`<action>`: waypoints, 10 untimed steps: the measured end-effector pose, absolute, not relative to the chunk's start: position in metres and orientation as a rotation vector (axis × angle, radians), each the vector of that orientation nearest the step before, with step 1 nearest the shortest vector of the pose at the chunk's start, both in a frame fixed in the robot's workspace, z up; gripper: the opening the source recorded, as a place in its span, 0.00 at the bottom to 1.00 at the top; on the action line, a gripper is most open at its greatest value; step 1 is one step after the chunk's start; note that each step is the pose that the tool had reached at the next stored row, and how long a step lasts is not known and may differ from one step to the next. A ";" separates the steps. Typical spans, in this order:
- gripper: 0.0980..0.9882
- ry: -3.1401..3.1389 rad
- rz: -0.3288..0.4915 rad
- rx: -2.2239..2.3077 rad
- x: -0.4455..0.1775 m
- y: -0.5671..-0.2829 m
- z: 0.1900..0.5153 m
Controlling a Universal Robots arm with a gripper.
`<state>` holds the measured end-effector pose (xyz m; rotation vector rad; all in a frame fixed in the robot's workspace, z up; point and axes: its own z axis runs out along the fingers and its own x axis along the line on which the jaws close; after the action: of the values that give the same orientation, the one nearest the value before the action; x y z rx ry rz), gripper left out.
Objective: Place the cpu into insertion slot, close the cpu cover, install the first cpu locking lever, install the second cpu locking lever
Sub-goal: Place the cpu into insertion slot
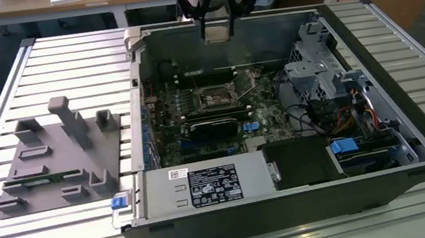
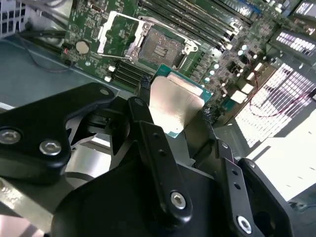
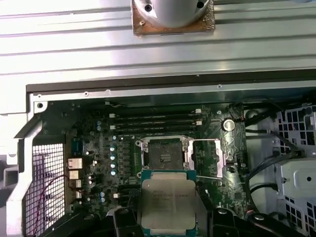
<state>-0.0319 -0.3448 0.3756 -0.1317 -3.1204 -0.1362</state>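
Two black fingers [image 2: 148, 128] are being pressed against opposite edges of the cpu [image 2: 177, 101], and the gripper [image 2: 176, 101] is being seen narrowed to the chip's width, with the chip clamped between its tips. The chip's dull silver top is being shown in both wrist views, with a green rim along its edges.

In the exterior view the gripper [image 1: 216, 33] is being held in the air over the open computer case [image 1: 287, 212], above the case wall farthest from the camera and well clear of the motherboard [image 1: 165, 112] below.

Near the middle of the motherboard the insertion slot [image 3: 161, 154] is being shown open and bare. The chip is being carried apart from it and is not seated.

The cpu cover [image 3: 207, 157] is being seen flipped back, lying just beside the slot along one of its edges. In the second wrist view its open-centred frame [image 2: 114, 34] is being shown tilted up from the board.

Long memory slots [image 3: 155, 121] are being seen running along another edge of the slot, and a round coin cell [image 3: 228, 124] is sitting near the cover.

A labelled power supply [image 1: 204, 186] is being shown at the case's near corner on the exterior view's left. Beside the case, a grey fixture [image 1: 56, 155] is resting on the slatted table [image 1: 69, 57], toward the table's edge on the exterior view's left.
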 end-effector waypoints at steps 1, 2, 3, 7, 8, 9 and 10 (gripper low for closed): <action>0.48 -3.120 -0.136 -0.159 -0.032 -0.345 0.375; 0.48 -3.119 -0.135 -0.186 -0.032 -0.345 0.375; 0.48 -3.118 -0.135 -0.213 -0.032 -0.345 0.375; 0.48 -3.112 -0.133 -0.319 -0.032 -0.345 0.374; 0.48 -3.110 -0.133 -0.344 -0.032 -0.345 0.373; 0.48 -3.108 -0.133 -0.370 -0.032 -0.345 0.373; 0.48 -3.106 -0.133 -0.396 -0.032 -0.345 0.373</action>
<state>-0.0319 -0.3448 0.3727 -0.3964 -3.1056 -0.1329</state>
